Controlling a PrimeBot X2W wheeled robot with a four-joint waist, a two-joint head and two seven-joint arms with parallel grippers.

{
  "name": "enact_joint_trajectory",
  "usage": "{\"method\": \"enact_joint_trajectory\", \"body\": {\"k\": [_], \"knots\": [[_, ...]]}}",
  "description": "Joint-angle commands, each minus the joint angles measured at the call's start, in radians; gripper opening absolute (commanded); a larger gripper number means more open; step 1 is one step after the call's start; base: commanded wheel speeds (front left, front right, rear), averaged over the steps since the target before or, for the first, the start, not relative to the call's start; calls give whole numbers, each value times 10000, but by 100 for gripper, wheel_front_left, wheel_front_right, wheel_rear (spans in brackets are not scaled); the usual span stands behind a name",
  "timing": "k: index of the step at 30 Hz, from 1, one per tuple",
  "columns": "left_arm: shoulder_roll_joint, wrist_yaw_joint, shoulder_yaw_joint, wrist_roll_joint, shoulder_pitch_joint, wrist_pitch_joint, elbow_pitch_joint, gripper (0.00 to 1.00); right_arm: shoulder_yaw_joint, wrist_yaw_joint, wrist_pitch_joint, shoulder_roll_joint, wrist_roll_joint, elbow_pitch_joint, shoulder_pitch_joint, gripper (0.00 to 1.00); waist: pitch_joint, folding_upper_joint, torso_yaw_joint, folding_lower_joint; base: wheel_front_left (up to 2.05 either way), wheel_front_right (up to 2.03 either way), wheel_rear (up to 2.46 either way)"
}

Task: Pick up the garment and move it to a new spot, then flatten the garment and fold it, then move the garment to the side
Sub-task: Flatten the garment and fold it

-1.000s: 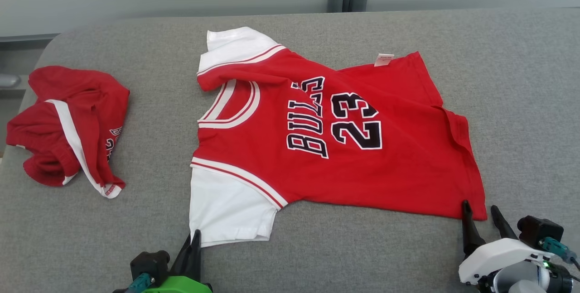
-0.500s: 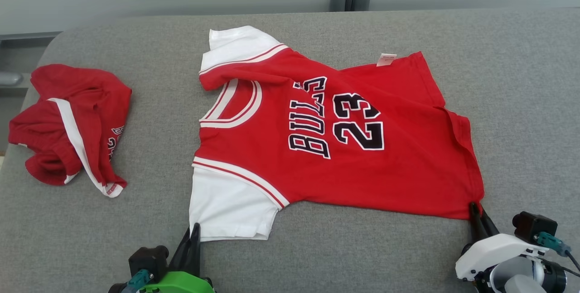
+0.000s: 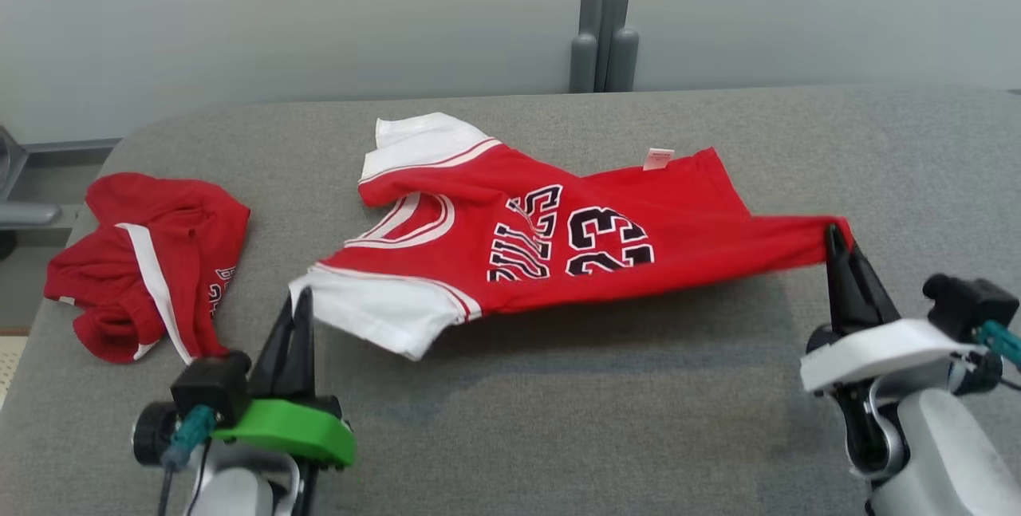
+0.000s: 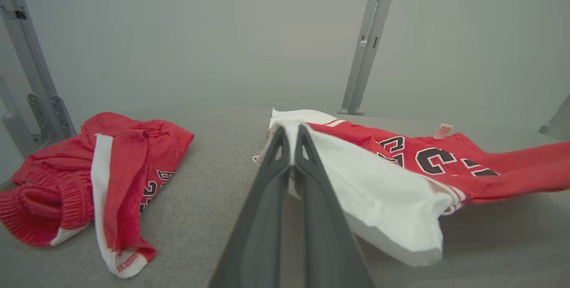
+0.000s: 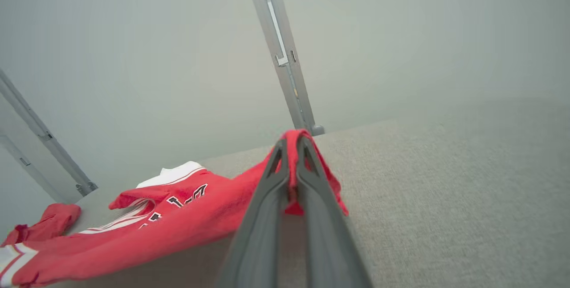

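Garment (image 3: 686, 249) stretched between grippers
Left gripper (image 3: 302, 301) clamped on sleeve (image 3: 375, 310); right gripper (image 3: 834, 235) clamped on hem (image 3: 798, 243); fingers pointed upward.

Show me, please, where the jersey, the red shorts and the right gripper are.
jersey (image 3: 702, 213), head view, red body right of the 23 print.
red shorts (image 3: 195, 233), head view, red cloth right of the white stripe.
right gripper (image 3: 834, 234), head view, between its closed fingertips.

You have two clothing items on one grey table (image 3: 638, 420): one garment (image 3: 558, 261) at the centre and one crumpled red piece (image 3: 159, 277) on the left. You have two grippers at the near edge: one left gripper (image 3: 301, 301) and one right gripper (image 3: 834, 234).
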Motion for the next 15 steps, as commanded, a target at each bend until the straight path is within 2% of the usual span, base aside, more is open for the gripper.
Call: {"method": "enact_joint_trajectory", "body": {"k": [1, 7, 11, 15], "knots": [[219, -96, 78, 197, -523, 7, -115, 0, 184, -7, -7, -175, -4, -118, -407, 0, -246, 0, -70, -1, 0, 0, 0], [1151, -303, -109, 666, -2963, 92, 256, 0, 1054, -7, -7, -976, -80, 56, -2447, 0, -42, 0, -114, -1, 0, 0, 0], [1743, -349, -329, 867, -5024, 556, 533, 0, 1491, -7, 14, -1465, -121, 620, -4323, 0, 597, 0, -185, -1, 0, 0, 0], [2130, -402, -708, 1121, -6967, 986, 1028, 0, 1857, -8, 134, -1645, -135, 1525, -6246, 0, 1458, 0, -235, -1, 0, 0, 0]]}}
